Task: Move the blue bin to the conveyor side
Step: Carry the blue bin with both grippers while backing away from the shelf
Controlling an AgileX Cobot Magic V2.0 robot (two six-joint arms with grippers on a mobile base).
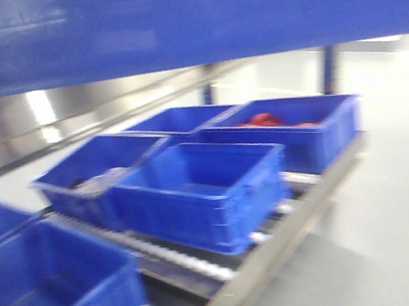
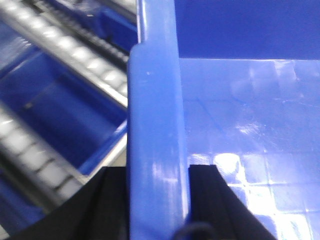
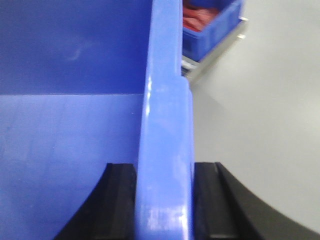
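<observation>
Bin (image 1: 187,19): blue, glossy, being held aloft, its wall filling the top band of the front view and its rim running up the centre of both wrist views.
Left gripper (image 2: 159,172): clamping the rim, one finger on either side.
Right gripper (image 3: 165,170): clamping the opposite rim likewise.
Handling: both arms should be travelling level and together, so the rim is not twisting.
Crates (image 1: 202,191): sitting on rollers (image 1: 196,263), lower frame.
Conveyor belt: not showing.
Markings: none readable.
</observation>
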